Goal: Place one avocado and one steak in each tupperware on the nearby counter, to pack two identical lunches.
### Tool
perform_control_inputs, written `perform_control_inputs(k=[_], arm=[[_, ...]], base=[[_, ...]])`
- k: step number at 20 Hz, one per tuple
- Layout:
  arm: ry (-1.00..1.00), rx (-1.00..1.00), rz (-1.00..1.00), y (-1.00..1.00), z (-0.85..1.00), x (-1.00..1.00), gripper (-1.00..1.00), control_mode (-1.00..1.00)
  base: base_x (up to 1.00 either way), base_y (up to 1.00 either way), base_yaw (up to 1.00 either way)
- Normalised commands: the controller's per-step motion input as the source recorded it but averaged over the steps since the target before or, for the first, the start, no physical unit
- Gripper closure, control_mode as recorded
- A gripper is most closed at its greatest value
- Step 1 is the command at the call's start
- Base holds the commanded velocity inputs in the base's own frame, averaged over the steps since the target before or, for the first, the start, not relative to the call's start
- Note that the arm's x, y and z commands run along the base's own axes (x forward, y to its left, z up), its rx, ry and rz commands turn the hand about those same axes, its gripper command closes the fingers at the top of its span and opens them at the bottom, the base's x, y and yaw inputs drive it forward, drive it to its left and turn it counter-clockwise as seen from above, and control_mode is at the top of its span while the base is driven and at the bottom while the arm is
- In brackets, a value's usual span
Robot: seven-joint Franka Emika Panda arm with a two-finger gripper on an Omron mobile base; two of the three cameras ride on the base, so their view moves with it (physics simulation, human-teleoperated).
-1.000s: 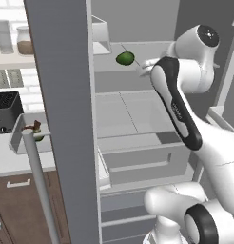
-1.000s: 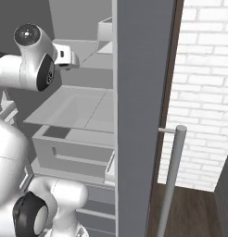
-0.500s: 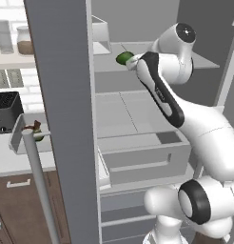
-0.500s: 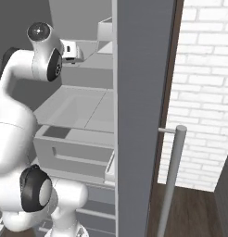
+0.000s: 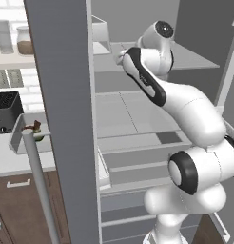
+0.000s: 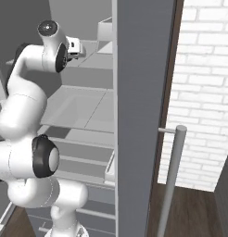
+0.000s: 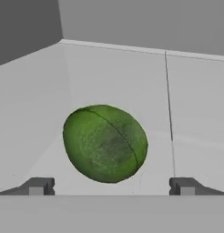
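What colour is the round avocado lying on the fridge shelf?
The round avocado is mottled green with a thin dark line, clearest in the hand view.

Mottled green avocado (image 7: 105, 143) with a thin dark line; pale grey fridge shelf (image 7: 196, 113); white brick wall (image 6: 204, 88).

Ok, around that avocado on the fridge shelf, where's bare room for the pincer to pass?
In the hand view the avocado lies alone on the pale shelf. Bare shelf runs behind it to the back wall, and on its right past the seam. On its left the side wall stands closer, so that side is tighter. The open pincer is still short of it, with gaps on both sides.
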Motion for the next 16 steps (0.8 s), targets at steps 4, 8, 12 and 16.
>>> perform_control_inputs(k=[4,8,12,16], arm=[[0.06,0.00,0.04,0.11,0.00,0.67,-1.00,-1.00],[0.03,0.00,0.08,0.00,-0.03,0.55,-1.00,-1.00],[0.02,0.00,0.01,0.00,-0.20,0.12,-1.00,-1.00],[0.00,-0.07,0.00,0.14,-0.62,-0.03,-1.00,-1.00]], base=[[0.00,0.00,0.00],[0.00,0.00,0.00],[0.00,0.00,0.00],[0.00,0.00,0.00]])
